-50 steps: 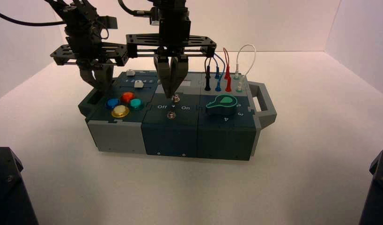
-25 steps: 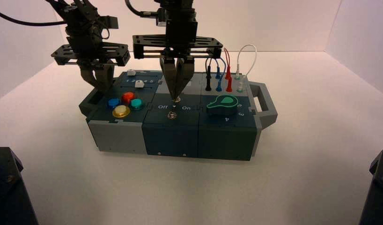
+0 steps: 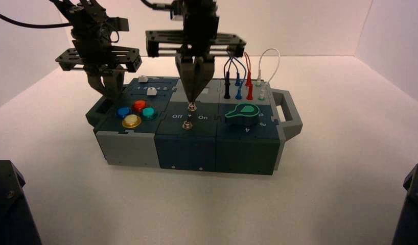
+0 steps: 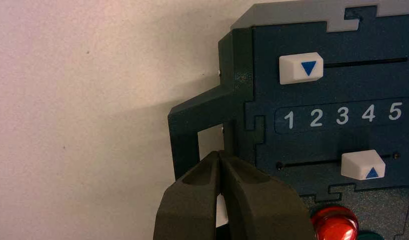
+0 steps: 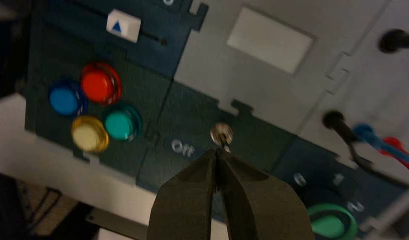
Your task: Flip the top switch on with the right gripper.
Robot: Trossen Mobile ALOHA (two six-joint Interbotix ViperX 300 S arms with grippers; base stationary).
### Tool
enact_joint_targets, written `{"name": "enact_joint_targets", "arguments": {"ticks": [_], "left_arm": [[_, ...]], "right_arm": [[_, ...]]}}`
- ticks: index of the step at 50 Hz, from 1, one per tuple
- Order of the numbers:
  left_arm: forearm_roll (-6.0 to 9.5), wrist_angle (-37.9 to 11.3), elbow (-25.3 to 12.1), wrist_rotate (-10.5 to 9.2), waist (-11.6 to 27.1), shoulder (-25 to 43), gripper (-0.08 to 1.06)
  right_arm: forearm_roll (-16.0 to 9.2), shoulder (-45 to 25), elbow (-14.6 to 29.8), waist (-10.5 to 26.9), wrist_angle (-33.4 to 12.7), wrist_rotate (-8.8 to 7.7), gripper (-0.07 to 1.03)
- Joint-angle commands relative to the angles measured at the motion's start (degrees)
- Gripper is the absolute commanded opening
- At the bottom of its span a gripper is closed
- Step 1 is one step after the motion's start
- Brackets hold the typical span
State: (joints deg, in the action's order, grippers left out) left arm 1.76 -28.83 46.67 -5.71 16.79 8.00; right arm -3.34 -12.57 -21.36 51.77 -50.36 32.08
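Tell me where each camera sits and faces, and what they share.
High view: above and behind the arms, facing down at the box; shows both arms.
Left wrist view: on the left arm, facing the white sliders; shows its tool.
Right wrist view: on the right arm, facing the top switch; shows its tool.
Both wrist views share the red button.

In the high view, the right gripper (image 3: 192,101), over the box (image 3: 186,148), hid part of the pale panel (image 3: 205,90) at the box's rear middle. The left gripper (image 3: 113,96), at the box's left end, covered part of the handle (image 3: 97,112). Both arms ran past the top edge. The right wrist view hid the bottom switch (image 3: 187,125) and "On", and cut off the knob (image 5: 332,222) on the box's right. Contact with the top switch (image 5: 222,134) was too small to tell.
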Motion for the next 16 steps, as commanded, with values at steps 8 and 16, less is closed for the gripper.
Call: {"name": "enact_joint_targets", "arguments": {"ticks": [8, 16], "left_arm": [[-1.32, 0.53, 1.41, 1.49, 0.97, 1.76, -0.03], [-1.49, 0.18, 1.41, 1.49, 0.97, 1.23, -0.03]], "right_arm": [[1.32, 2.72, -2.46, 0.35, 0.53, -1.58, -0.02], [1.32, 2.64, -2.99, 0.44, 1.14, -1.67, -0.02]]}}
